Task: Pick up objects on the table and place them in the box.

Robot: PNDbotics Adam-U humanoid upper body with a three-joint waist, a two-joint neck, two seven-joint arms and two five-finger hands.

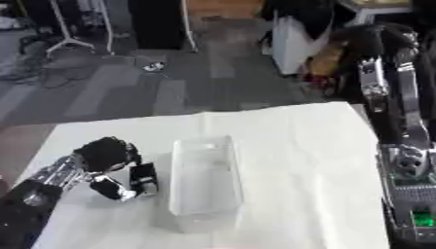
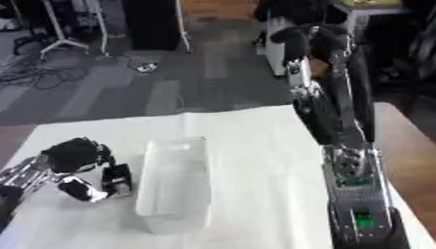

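Observation:
A clear plastic box [image 1: 204,182] stands lengthwise in the middle of the white table [image 1: 298,146]; I see nothing inside it. My left hand [image 1: 106,154] sits just left of the box, low over the table, with its fingers [image 1: 112,188] pointing sideways toward the box. They close round a small dark blocky object [image 1: 143,179] with a pale edge, close to the box's left wall. What the object is does not show. My right arm [image 2: 349,175] runs down the right side, and its hand is raised near the top of the view.
The right arm's forearm [image 1: 413,194] with a green light lies along the table's right edge. Beyond the far edge is grey floor with cables, stands and dark equipment. Bare white tabletop lies between the box and the right arm.

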